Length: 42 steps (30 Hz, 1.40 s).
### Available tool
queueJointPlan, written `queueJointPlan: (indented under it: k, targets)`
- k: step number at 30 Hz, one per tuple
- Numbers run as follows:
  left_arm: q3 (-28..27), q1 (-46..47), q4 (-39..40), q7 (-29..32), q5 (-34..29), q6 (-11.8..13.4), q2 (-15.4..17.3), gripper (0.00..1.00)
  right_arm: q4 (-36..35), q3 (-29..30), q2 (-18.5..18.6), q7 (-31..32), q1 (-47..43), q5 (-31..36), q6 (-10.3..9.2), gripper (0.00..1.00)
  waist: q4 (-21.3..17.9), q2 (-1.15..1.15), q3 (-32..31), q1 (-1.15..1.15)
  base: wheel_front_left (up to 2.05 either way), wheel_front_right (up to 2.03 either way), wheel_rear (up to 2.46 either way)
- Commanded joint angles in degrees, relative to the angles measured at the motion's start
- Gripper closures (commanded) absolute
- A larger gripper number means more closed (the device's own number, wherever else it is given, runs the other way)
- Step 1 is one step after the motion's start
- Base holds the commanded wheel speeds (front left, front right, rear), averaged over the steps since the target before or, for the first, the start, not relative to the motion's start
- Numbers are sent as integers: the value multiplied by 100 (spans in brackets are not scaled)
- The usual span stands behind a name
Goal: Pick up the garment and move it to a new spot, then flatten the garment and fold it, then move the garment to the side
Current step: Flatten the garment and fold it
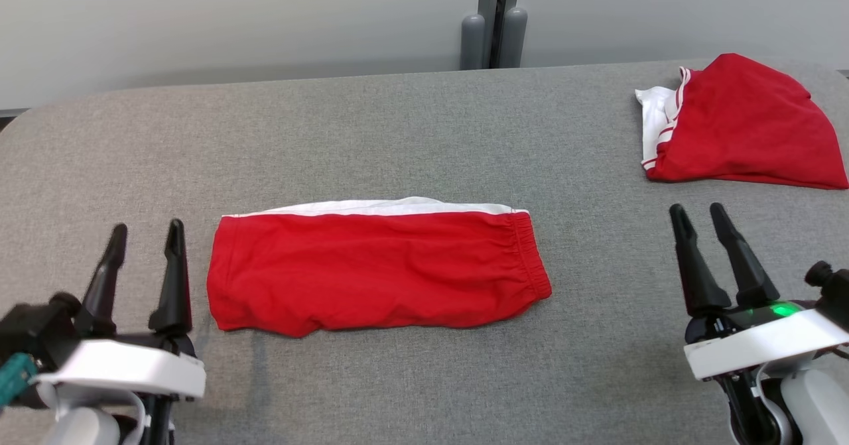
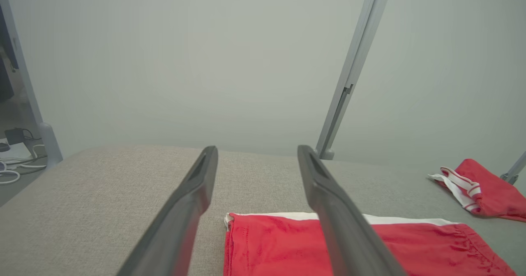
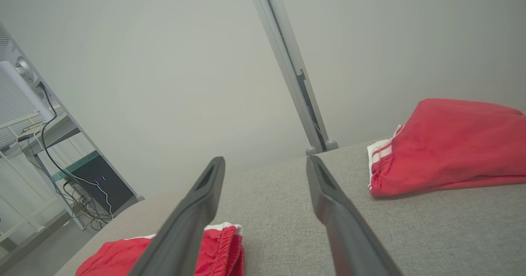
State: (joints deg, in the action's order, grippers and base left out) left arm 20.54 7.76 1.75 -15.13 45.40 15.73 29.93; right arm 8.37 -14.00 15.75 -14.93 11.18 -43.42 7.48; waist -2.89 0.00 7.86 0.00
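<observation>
A red garment (image 1: 378,269), folded into a flat band with a white edge, lies at the centre of the grey table (image 1: 398,133), between the left gripper (image 1: 147,227) and right gripper (image 1: 697,209), both spread wide and empty; a crumpled red cloth (image 1: 743,123) sits at the far right.

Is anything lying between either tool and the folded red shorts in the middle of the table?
Nothing visible. Bare table separates the left tool from the left end of the shorts, and the right tool from their waistband end. The other red garment lies at the far right, beyond the right tool, not in between.
</observation>
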Motion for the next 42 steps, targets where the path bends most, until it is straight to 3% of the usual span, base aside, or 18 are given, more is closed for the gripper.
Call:
queueJointPlan:
  k: [1,3,8,15,27,42]
  targets:
    - [-94,-96,-17,-2,-121,-74,-71,0,34,-23,-13,-33,-34,79,4,0,-7,0,-9,0,0,0,0]
    - [-457,-308,-14,-4,-509,-298,-483,0,146,-20,-58,-33,-40,295,4,0,19,0,-1,0,0,0,0]
    - [-895,-531,-28,-2,-1120,-735,-1080,0,327,75,-155,-33,-38,642,4,0,126,0,27,0,0,0,0]
    - [-1179,-618,-330,-3,-1547,-1226,-1566,0,617,-253,-178,-13,197,572,4,0,227,0,17,0,0,0,0]
    - [-1452,-447,-672,-4,-1914,-1723,-1990,0,2038,-1199,10,1007,1316,-240,4,0,664,0,67,0,0,0,0]
    - [-1586,-351,-1014,-3,-2128,-2026,-2279,0,3242,-1888,-19,1854,1775,-1125,4,0,1106,0,34,0,0,0,0]
